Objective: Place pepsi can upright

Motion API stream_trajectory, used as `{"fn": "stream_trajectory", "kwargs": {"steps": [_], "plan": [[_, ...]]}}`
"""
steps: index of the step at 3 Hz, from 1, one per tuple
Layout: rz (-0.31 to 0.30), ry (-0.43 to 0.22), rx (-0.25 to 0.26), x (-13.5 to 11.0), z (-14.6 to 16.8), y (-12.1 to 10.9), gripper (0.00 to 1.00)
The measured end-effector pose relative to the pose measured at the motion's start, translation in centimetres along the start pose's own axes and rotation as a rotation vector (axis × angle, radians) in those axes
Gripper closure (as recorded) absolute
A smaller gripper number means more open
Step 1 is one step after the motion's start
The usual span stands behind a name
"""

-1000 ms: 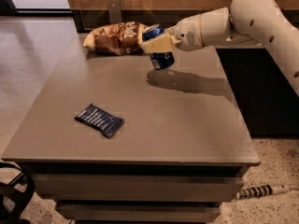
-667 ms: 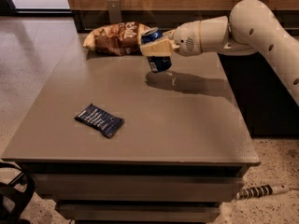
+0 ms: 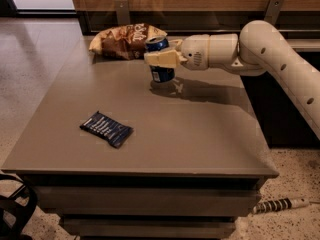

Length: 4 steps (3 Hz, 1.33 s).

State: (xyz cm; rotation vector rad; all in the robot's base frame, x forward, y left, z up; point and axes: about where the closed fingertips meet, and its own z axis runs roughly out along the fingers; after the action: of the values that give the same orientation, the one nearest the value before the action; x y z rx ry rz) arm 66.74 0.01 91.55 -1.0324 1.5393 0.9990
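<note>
While the arm (image 3: pixel 270 49) reaches in from the right edge of the tabletop (image 3: pixel 200 134), the hand (image 3: pixel 161 59) grips the can (image 3: pixel 162 74) near the middle of the far edge. The can is upright, and I cannot tell whether its base touches the surface. A chip bag (image 3: pixel 120 41) lies just beside it, toward the far left corner. A wrapper (image 3: pixel 106 129) lies well apart, near the front left corner.

No wording can be read with certainty. The chip bag (image 3: pixel 120 43) at the far edge of the table (image 3: pixel 200 134) carries large white letters too creased to make out, and the flat blue wrapper (image 3: pixel 106 129) shows only pale stripes. The gripper (image 3: pixel 159 59) clasps the blue can (image 3: pixel 162 74) beside the bag, and the can's label is unreadable.
</note>
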Motion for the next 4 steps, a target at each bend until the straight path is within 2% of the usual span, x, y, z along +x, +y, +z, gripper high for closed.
{"fn": "stream_trajectory", "kwargs": {"steps": [2, 4], "plan": [[0.028, -0.023, 0.039, 1.5, 2.0, 1.1, 1.0], [0.0, -0.085, 0.032, 2.5, 2.9, 1.8, 1.0]]}}
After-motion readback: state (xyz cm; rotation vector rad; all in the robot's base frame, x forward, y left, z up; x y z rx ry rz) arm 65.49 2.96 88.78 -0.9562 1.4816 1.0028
